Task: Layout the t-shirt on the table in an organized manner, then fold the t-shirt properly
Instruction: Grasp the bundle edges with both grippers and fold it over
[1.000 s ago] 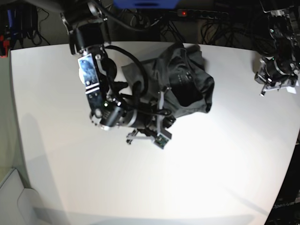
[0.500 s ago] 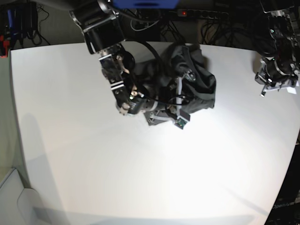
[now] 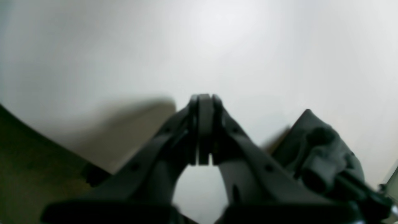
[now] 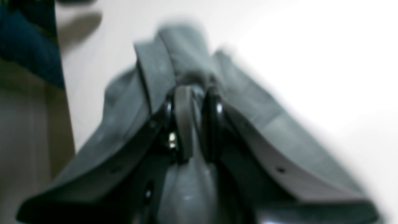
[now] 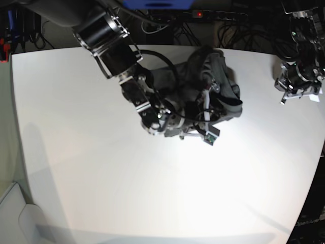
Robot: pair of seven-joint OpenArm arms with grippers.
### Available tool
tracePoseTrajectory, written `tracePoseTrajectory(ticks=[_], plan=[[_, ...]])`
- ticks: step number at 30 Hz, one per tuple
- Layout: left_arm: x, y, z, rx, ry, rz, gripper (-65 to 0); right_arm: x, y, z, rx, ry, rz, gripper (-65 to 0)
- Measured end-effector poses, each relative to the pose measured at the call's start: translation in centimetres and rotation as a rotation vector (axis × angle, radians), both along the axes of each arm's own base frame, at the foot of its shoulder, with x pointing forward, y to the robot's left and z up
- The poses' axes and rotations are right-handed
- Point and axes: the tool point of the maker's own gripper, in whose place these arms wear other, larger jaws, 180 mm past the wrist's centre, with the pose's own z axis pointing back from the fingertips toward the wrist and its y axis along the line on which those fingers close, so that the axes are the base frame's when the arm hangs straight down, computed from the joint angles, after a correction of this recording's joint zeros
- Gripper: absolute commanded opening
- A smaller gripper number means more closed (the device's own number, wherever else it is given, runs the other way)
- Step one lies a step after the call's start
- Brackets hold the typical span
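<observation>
Right pincer (image 4: pixel 194 102) seemingly pinches t-shirt (image 4: pixel 186 53).

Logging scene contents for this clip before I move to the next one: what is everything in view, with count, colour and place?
dark charcoal-grey cloth t-shirt: one, bunched in a heap on the far middle of the table, a fold pinched by the right gripper.
large white smooth table: one, fills most of the base view.
power strip with a red light: one, dark, behind the table's far edge among cables.
right gripper: one, black, shut on the t-shirt, at the heap's near edge.
left gripper: one, black, shut on nothing, over the table's edge on the base view's right.
</observation>
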Motion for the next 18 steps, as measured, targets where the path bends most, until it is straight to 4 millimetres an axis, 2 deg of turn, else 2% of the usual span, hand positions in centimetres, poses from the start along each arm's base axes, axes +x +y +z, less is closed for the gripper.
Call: tracePoseTrajectory(ticks=[4, 6, 8, 10, 12, 14, 16, 18], plan=[[-0.4, 0.0, -0.2, -0.003, 0.009, 0.000, -64.5, 3.9, -1.6, 2.5, 0.018, -0.040, -0.076, -57.7], [-0.4, -0.3, -0.3, -0.009, 0.007, 0.001, -64.5, 5.6, -3.4, 2.8, 0.028, -0.015, -0.153, -57.7], [-0.3, -0.8, -0.5, -0.020, -0.001, 0.006, -64.5, 6.4, -5.9, 2.2, 0.000, 0.010, -0.221, -57.7], [-0.5, -1.4, -0.6, -0.038, 0.005, 0.000, -64.5, 6.5, -7.1, 2.8, -0.011, -0.016, -0.247, -57.7], [-0.3, -2.1, -0.5, -0.022, -0.004, -0.026, -64.5, 5.9, -7.1, 4.2, 0.020, -0.053, -0.254, -57.7], [-0.1, -3.8, -0.3, -0.038, -0.005, -0.074, -64.3, 5.0, -7.5, 5.0, 0.037, -0.089, -0.247, -57.7], [-0.1, -5.5, -0.1, -0.044, -0.013, -0.124, -60.8, 4.1, -8.8, 4.4, 0.010, -0.099, -0.251, -57.7], [0.0, -7.3, 0.6, -0.037, -0.031, -0.184, -53.1, 3.5, -10.7, 3.2, -0.033, -0.100, -0.261, -57.7]])
